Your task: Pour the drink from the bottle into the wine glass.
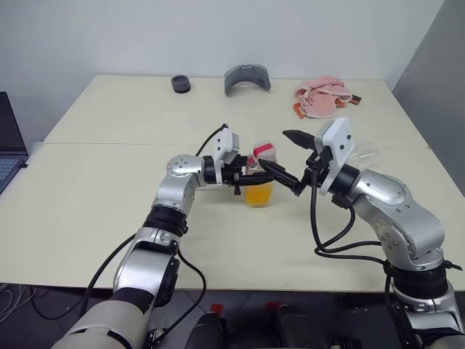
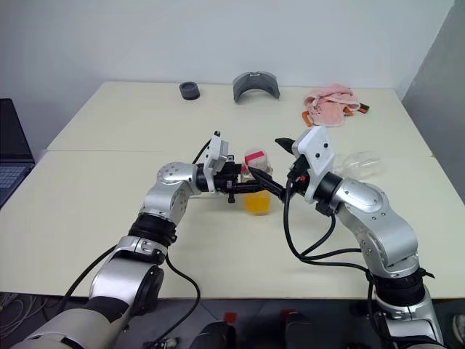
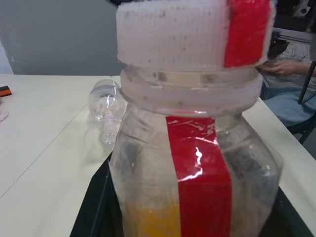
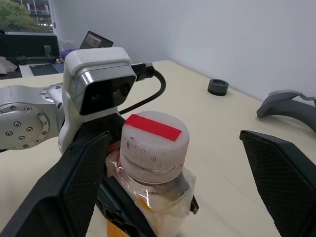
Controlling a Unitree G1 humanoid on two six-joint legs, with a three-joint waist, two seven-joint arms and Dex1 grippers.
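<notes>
Both arms meet mid-desk in the head views: left end effector (image 1: pixel 243 177) clamps the bottle (image 1: pixel 260 174) upright, drink (image 1: pixel 259 194) low inside; right end effector (image 1: pixel 289 161) spread wide, straddling the cap (image 1: pixel 264 151). We should centre on the cap before closing — it's still on.

Left wrist view: bottle body close up, wine glass (image 3: pixel 104 103) lying on its side on the desk (image 3: pixel 44 128) behind — it needs righting first.

Right wrist view: cap between open fingers (image 4: pixel 74 182). Pink cloth (image 1: pixel 323 96), grey holder (image 1: pixel 247 78) well clear.
</notes>
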